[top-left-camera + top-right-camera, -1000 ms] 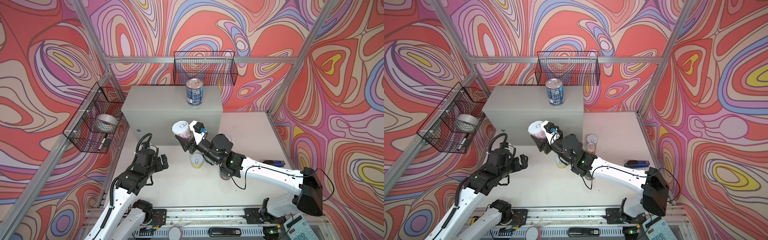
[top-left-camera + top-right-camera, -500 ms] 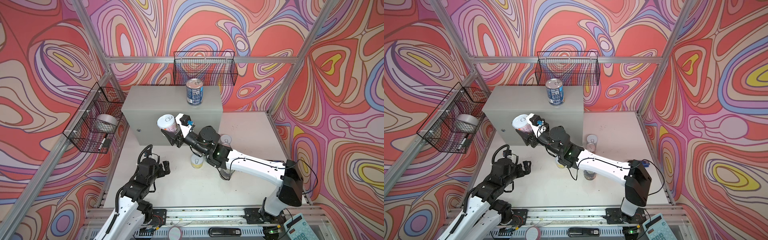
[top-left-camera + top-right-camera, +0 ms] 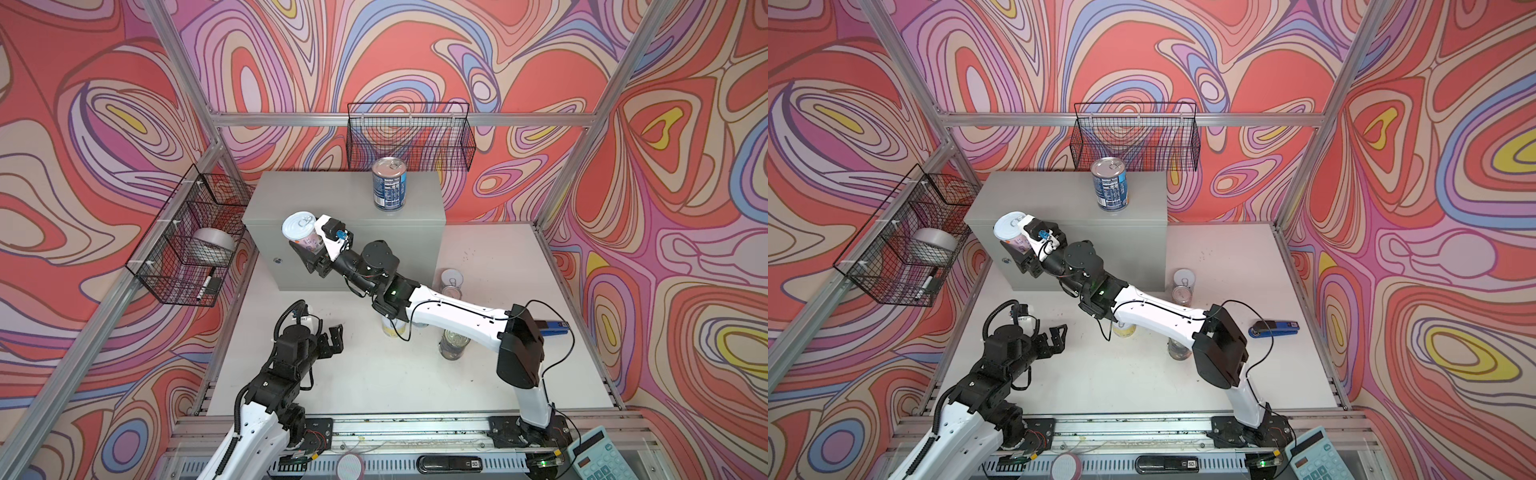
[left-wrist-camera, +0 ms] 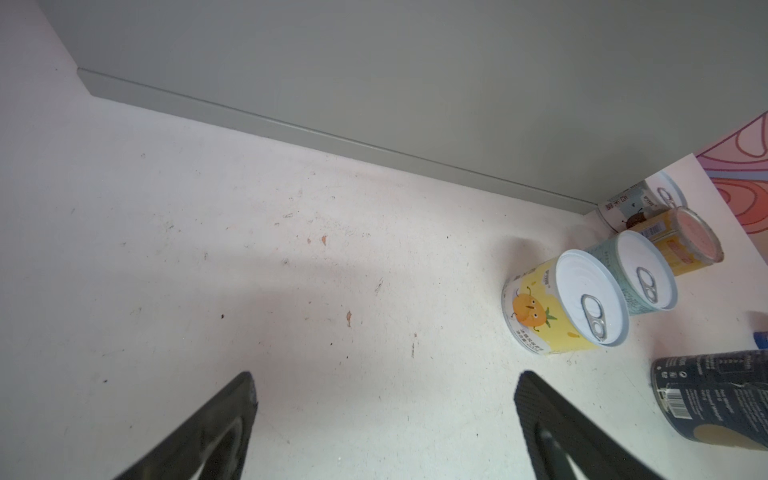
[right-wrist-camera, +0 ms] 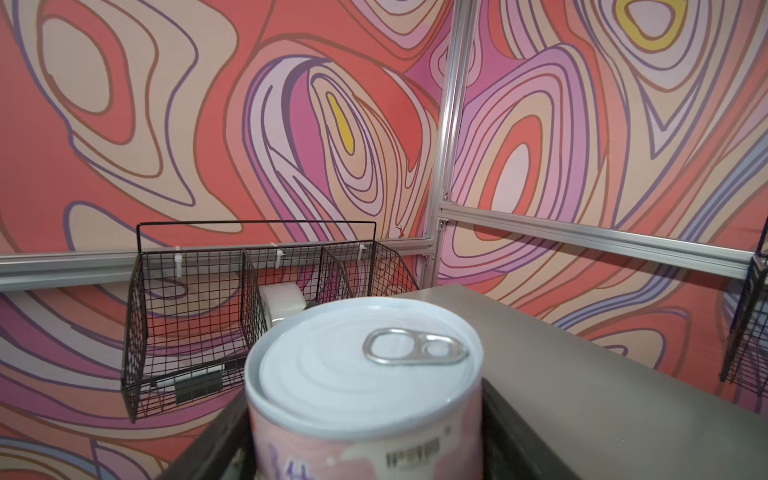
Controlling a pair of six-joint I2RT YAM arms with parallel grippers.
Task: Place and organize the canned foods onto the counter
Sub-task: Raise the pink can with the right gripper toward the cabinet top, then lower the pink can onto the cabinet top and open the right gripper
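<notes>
The right claw (image 3: 305, 249) is clamped on a pink can (image 3: 300, 232) with a pull-tab lid, held upright in the air at the near left corner of the grey cabinet (image 3: 320, 195); the left claw (image 3: 332, 347) hangs with its jaws spread wide and nothing between them, low over the white table (image 3: 357, 374) at the near left. Swirling red, pink and purple walls (image 3: 415, 50) on an aluminium frame enclose the table on the left, far and right sides. The cabinet fills the far left of the table, and one tall dark blue can (image 3: 389, 183) stands upright on its flat top toward the far right. A black wire basket (image 3: 409, 137) hangs on the far wall and another (image 3: 187, 241) on the left wall, holding a grey tape roll (image 3: 212, 245). On the table to the right stand a second dark can (image 4: 719, 399), a yellow can (image 4: 561, 307), a pale-blue can (image 4: 636, 274), an orange can (image 4: 685, 241) and a white can (image 4: 640, 201). A blue stapler (image 3: 1273, 328) lies at the right.
</notes>
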